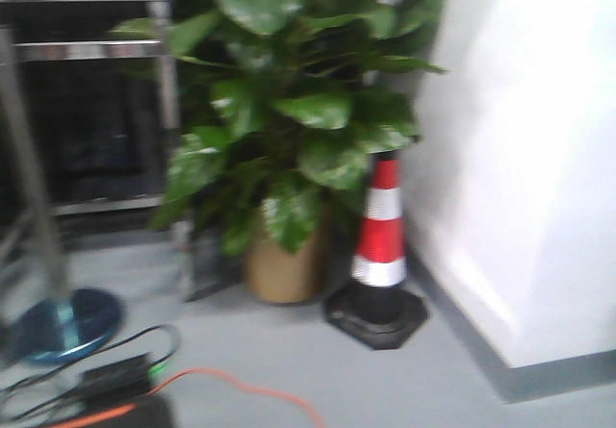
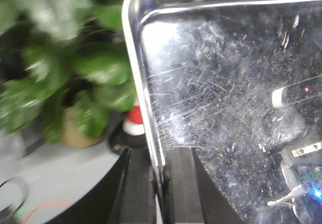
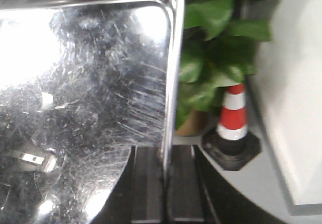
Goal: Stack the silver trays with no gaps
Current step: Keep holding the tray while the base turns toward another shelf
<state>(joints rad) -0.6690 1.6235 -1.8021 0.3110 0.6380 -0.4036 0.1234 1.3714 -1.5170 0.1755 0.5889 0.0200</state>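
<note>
A silver tray [image 2: 226, 83] with a scratched shiny bottom fills the left wrist view; my left gripper [image 2: 160, 183] is shut on its left rim, one black finger on each side. The same silver tray [image 3: 90, 83] fills the right wrist view; my right gripper [image 3: 165, 183] is shut on its right rim. The tray is held up in the air above the floor. No tray and no gripper shows in the front view. I cannot tell whether one tray or more is held.
A large potted plant [image 1: 289, 130] stands ahead with a red and white traffic cone [image 1: 380, 245] beside it. A white wall [image 1: 529, 159] is at right. A metal rack [image 1: 87, 91], a blue round base [image 1: 67, 322] and cables [image 1: 192, 390] are at left.
</note>
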